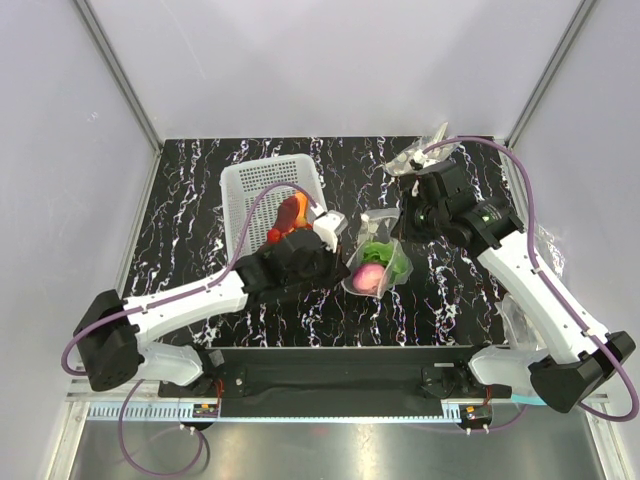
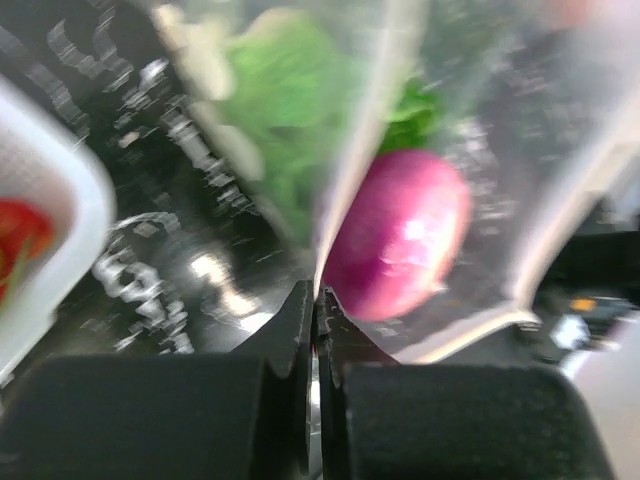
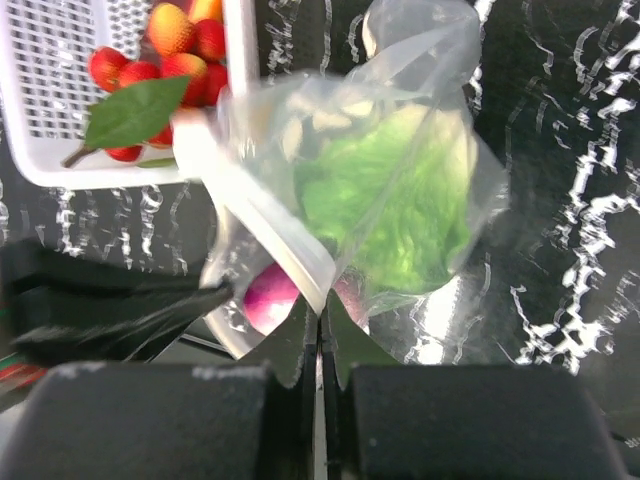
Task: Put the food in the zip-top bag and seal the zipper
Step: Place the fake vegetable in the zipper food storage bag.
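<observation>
The clear zip-top bag (image 1: 378, 262) lies mid-table with the green lettuce (image 1: 385, 255) and the pink-purple bulb (image 1: 368, 280) inside. My left gripper (image 1: 348, 268) is shut on the bag's mouth edge; in the left wrist view the gripper (image 2: 318, 296) pinches the pale zipper strip (image 2: 360, 160) beside the bulb (image 2: 400, 235). My right gripper (image 1: 400, 240) is shut on the same bag from the other side; in the right wrist view the gripper (image 3: 322, 312) nips the strip (image 3: 250, 210) below the lettuce (image 3: 390, 190). Red berries (image 3: 130, 70) and orange pieces (image 3: 170, 25) sit in the basket.
The white lattice basket (image 1: 250, 185) stands left of the bag, just behind my left arm. Crumpled clear plastic (image 1: 425, 155) lies at the back right, and more plastic (image 1: 548, 252) lies by the right wall. The enclosure walls close in on three sides.
</observation>
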Motion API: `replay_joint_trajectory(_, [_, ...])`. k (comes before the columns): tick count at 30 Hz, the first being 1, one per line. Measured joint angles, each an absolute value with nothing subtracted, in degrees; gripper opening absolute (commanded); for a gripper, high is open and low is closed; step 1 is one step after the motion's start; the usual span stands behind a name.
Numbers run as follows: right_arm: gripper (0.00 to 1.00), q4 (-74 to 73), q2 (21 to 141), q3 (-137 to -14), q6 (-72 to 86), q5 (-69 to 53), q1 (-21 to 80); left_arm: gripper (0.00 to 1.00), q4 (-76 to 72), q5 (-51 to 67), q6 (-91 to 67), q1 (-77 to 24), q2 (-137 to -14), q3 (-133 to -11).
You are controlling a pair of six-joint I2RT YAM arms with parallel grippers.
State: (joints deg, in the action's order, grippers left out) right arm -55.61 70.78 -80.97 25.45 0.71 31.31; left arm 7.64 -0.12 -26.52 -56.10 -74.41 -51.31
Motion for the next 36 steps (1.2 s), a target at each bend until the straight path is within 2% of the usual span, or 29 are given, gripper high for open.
replay_joint_trajectory(10, [0.0, -58.2, 72.8, -81.6, 23.5, 4.4, 31.0, 0.0, 6.4, 13.8, -29.3, -53.2, -74.3, -64.9])
replay_joint_trajectory(17, [0.0, -59.5, 72.4, -80.4, 23.4, 3.8, 31.0, 0.0, 6.6, 20.0, -31.3, -48.6, -74.4, -63.9])
replay_joint_trajectory(26, [0.0, -61.4, 67.3, -83.4, 24.3, -1.7, 31.0, 0.0, 11.5, 21.5, -28.8, -48.2, -75.1, -63.0])
replay_joint_trajectory(34, [0.01, -61.2, 66.2, -84.9, 25.8, -4.3, 31.0, 0.0, 9.1, 26.8, -30.7, -47.7, -75.3, -58.5])
replay_joint_trajectory(35, [0.02, -61.2, 66.9, -84.9, 25.8, -3.8, 31.0, 0.0, 8.7, 27.4, -31.2, -47.7, -75.3, -57.8])
replay_joint_trajectory(36, [0.17, -61.1, 67.9, -84.9, 25.7, -3.4, 31.0, 0.0, 8.0, 27.9, -31.6, -47.6, -75.4, -57.2])
